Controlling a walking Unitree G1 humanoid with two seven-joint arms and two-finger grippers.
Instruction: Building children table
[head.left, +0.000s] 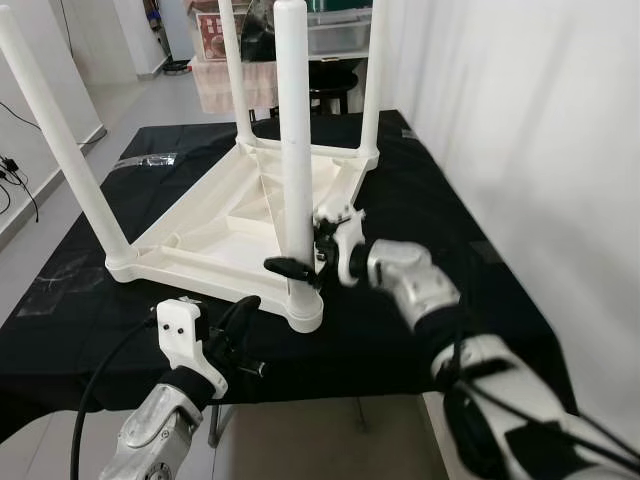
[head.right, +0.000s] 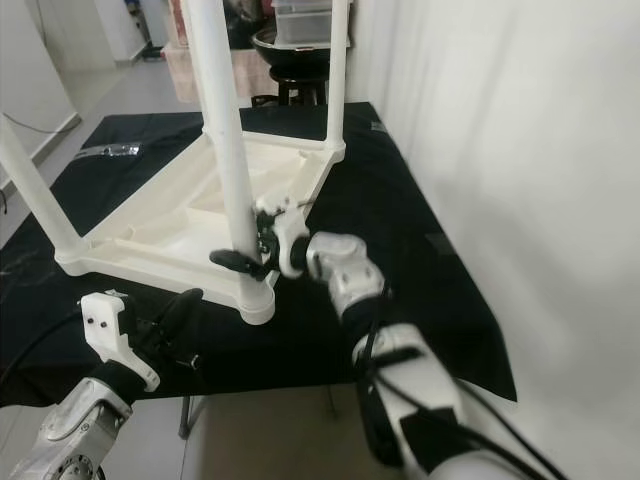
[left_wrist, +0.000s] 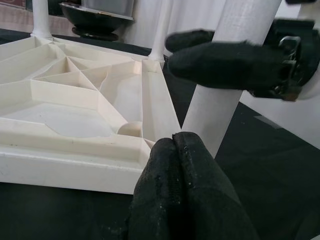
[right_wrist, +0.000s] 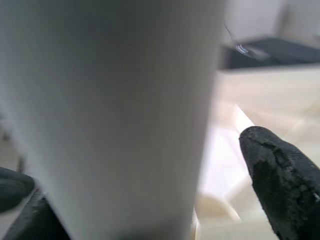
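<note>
Right gripper (head.left: 300, 262): jaws clamped on near table leg (head.left: 296, 150), upturned children's table (head.left: 215, 235). Left gripper (head.left: 240, 315): jaws together, just below leg socket (head.left: 305, 310).

Your two head views look forward and down across the black-covered bench (head.left: 480, 230), sharing the upturned white table (head.left: 230, 225); each wrist view sits very close to its near leg (right_wrist: 115, 115)

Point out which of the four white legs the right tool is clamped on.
The nearest leg, at the upturned table's front corner; the right tool grips it low.
</note>
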